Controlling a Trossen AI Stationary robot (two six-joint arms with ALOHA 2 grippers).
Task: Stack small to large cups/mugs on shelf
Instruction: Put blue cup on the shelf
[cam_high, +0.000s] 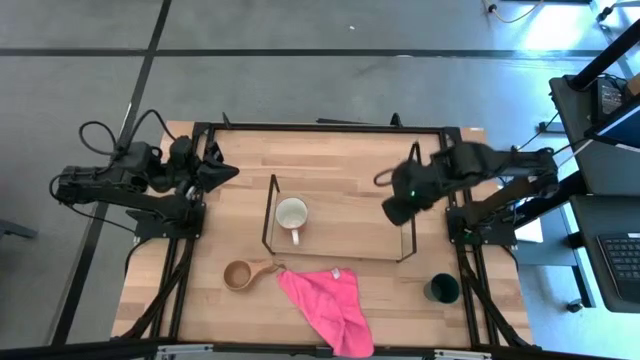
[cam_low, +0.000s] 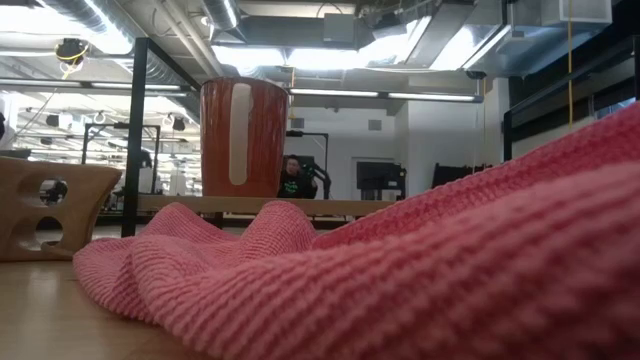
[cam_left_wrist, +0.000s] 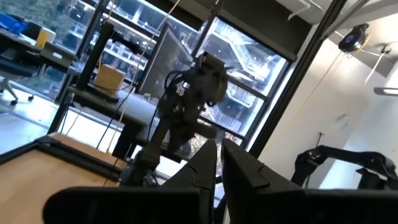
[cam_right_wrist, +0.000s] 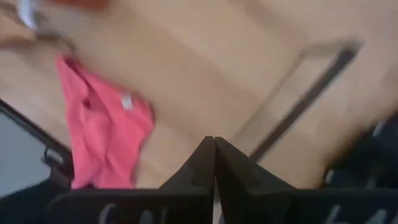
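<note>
My right end effector (cam_high: 392, 212), fingers pressed together and empty, hangs over the shelf's (cam_high: 268, 215) right end, so the dark green cup (cam_high: 441, 289) at the counter's near-right corner lies nearest it, the mug (cam_high: 292, 214) already on the shelf.

Coarse-knit pink cloth (cam_low: 420, 270) lies on a smooth wooden table (cam_high: 340, 165) beside a glossy mug (cam_low: 243, 137).

Light: we see bright ceiling strip lamps (cam_low: 330, 50), low view.
Glare: windows wash out, left wrist view.
Blur: crumpled pink knitted cloth (cam_right_wrist: 102, 134) smeared, right wrist view.
</note>
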